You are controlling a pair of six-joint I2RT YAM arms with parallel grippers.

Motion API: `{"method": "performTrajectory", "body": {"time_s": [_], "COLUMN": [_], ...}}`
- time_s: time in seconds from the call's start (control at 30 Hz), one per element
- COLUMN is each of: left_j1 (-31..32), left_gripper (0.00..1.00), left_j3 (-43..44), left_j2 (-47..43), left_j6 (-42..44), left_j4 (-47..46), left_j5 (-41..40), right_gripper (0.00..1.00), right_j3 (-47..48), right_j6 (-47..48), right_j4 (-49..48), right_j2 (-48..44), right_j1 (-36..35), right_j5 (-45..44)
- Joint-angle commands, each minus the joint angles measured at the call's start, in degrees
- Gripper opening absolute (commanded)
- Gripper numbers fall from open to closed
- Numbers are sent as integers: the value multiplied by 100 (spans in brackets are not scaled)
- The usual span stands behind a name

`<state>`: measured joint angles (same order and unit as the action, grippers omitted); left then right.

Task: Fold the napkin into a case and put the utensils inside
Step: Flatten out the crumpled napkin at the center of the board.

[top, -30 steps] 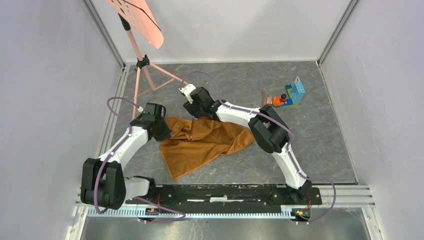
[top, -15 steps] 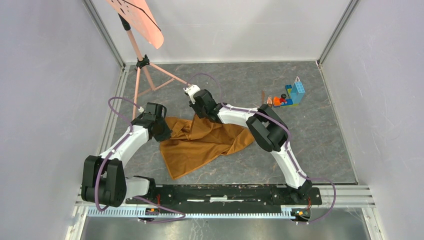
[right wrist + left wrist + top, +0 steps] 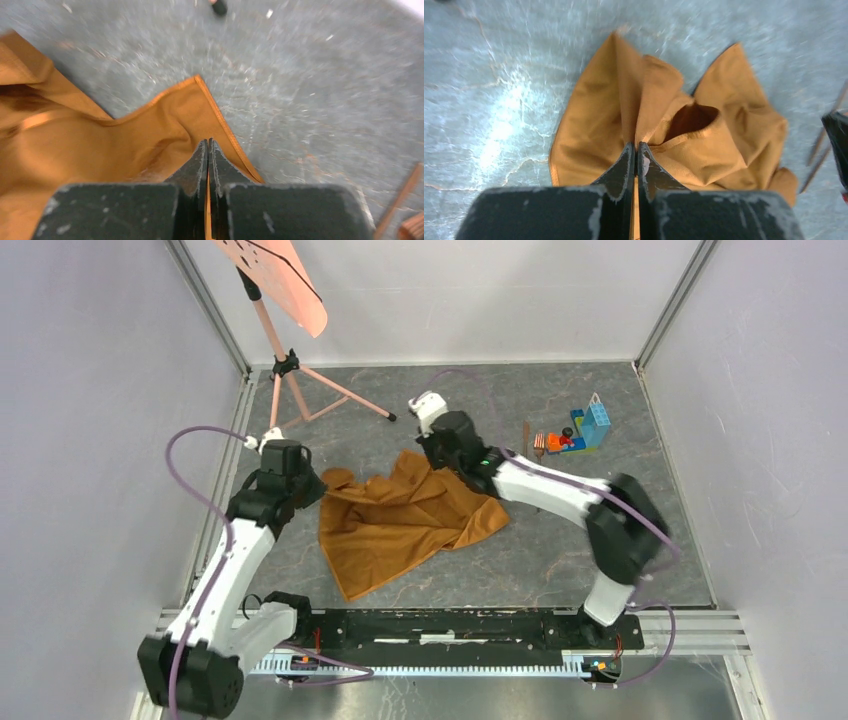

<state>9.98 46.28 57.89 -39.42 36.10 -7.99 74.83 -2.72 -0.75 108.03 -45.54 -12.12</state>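
so compared to a second ago the right arm has swung out toward the far right and stretched, and the left arm has pulled back to the left. the right fingers (image 3: 202,150) were standing open back then; now they're shut but empty, in the air clear of the napkin (image 3: 400,525). the left fingers (image 3: 629,152) are clamped on the cloth's left corner, same as before. the napkin is no wider than before and it's rumpled, rust-orange with a sheen, with ridges and one open pocket-like fold. it lies left of centre on the tabletop (image 3: 600,510), near corner pointing at the arm bases. the utensils (image 3: 533,438) lie well apart from it, just beside the toy bricks (image 3: 585,430).
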Motion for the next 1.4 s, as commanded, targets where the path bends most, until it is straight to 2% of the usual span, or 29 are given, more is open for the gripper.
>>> {"method": "performTrajectory", "body": {"time_s": [0.0,0.03,0.13,0.27,0.3,0.5,0.77,0.9,1.1,1.23,1.37], "left_j1": [-27,-35,-40,-41,-40,-40,-38,-40,-39,-40,-40], "left_gripper": [2,2,2,2,2,2,2,2,2,2,2], "left_j3": [458,489,593,562,521,22,-374,-417,-495,-486,-419], "left_j2": [-1003,-1157,-1370,-1138,-1052,-464,187,289,326,328,321], "left_j6": [441,490,499,484,461,-216,-386,-271,-251,-207,-164], "left_j4": [216,240,387,386,396,558,382,346,179,154,160], "left_j5": [-523,-578,-766,-540,-454,-376,-304,-354,-298,-297,-425], "right_gripper": [0,1,38,65,70,84,87,88,87,80,53], "right_j3": [-1071,-1192,-768,-233,-68,1145,2591,2910,2804,2606,2116], "right_j6": [-177,-185,-130,36,74,400,472,514,575,552,284], "right_j4": [-961,-1000,-534,-345,-317,-13,409,455,399,344,117], "right_j2": [-1832,-1927,-1522,-836,-653,635,2108,2475,2673,2775,2800], "right_j1": [-48,-17,19,21,19,22,19,17,-48,-104,-90], "right_j5": [31,190,167,256,254,530,583,570,432,303,364]}}
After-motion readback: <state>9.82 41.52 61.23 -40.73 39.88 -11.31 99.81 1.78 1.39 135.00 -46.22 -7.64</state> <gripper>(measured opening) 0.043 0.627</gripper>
